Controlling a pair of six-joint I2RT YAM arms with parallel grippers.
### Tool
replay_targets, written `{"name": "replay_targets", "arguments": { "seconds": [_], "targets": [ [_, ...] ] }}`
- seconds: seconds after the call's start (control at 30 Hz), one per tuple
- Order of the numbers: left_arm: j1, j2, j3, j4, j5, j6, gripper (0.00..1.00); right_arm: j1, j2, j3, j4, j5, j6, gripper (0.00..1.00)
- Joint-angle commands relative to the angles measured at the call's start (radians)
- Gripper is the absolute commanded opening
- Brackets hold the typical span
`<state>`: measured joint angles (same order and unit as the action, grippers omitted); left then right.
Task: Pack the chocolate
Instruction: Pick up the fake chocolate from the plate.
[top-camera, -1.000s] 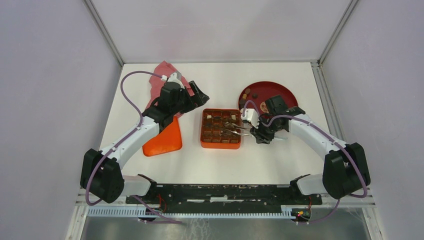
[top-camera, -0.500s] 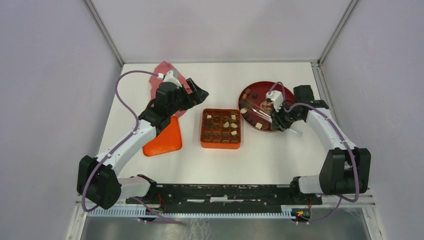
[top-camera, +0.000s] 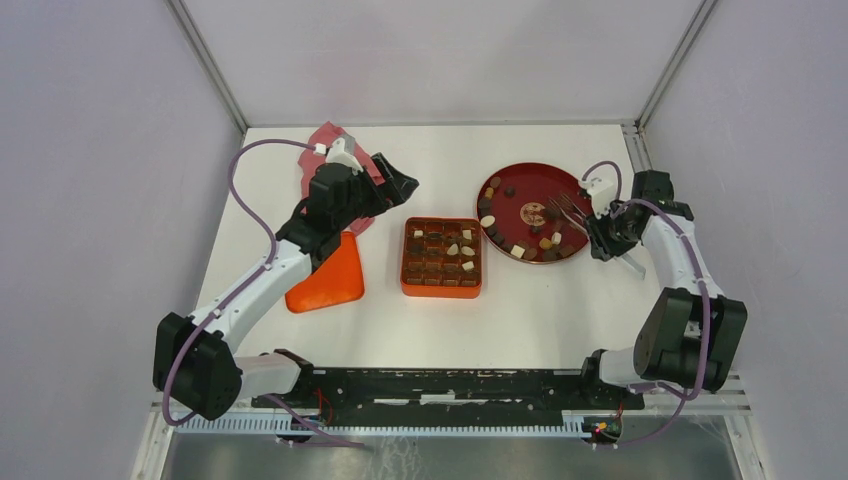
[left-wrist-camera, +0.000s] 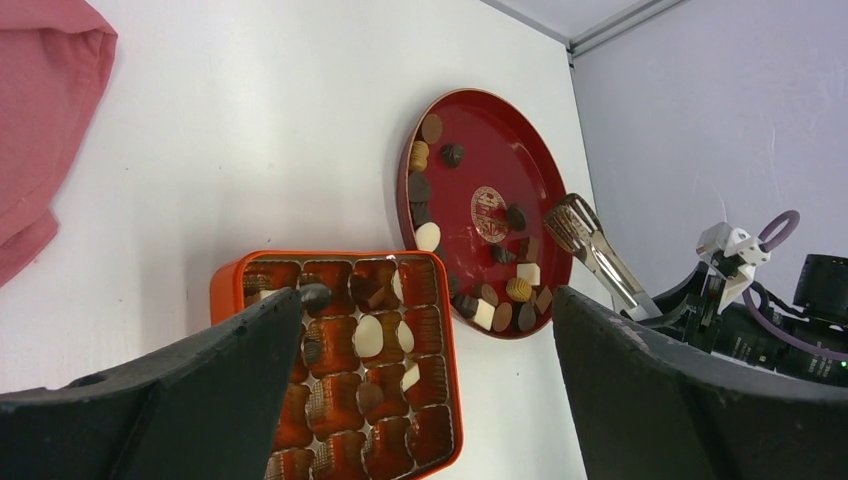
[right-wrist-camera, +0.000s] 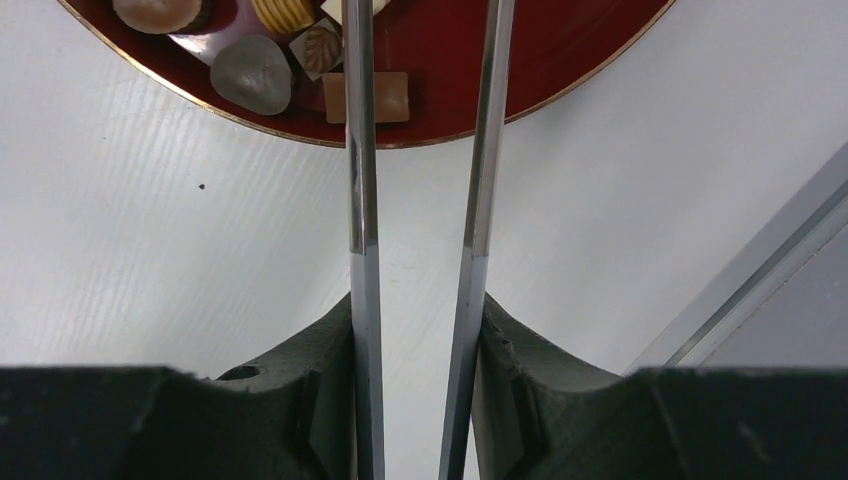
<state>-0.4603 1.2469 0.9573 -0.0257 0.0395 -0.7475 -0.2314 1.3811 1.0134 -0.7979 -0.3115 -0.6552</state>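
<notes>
The tongs (right-wrist-camera: 357, 200) run out of the right wrist view above the plate (right-wrist-camera: 550, 40), tips cut off. The right claw (right-wrist-camera: 420, 330) clenches them. The left claw (left-wrist-camera: 425, 300) is released and empty. Chocolate (left-wrist-camera: 428, 237), in small dark, brown and cream pieces, lies on the plate ahead of the right claw and in the orange box (left-wrist-camera: 225, 290) near the left claw.

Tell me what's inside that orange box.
The orange box holds chocolate pieces, dark and cream-white, in gridded cells; some cells seem empty. In the left wrist view, a finger of the left gripper covers one corner.
</notes>
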Motion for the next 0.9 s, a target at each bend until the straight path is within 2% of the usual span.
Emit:
{"name": "replay_targets", "arguments": {
  "seconds": [0.0, 0.33, 0.87],
  "targets": [
    [0.000, 0.011, 0.009, 0.055, 0.026, 0.000, 0.99, -0.001, 0.035, 0.070, -0.008, 0.061, -0.015, 0.43],
    [0.000, 0.009, 0.003, 0.044, 0.014, 0.002, 0.99, 0.001, 0.139, 0.130, -0.008, 0.064, -0.013, 0.44],
    [0.001, 0.043, 0.023, 0.035, 0.016, 0.005, 0.99, 0.016, 0.227, 0.178, -0.062, 0.035, -0.030, 0.38]
  ]
}}
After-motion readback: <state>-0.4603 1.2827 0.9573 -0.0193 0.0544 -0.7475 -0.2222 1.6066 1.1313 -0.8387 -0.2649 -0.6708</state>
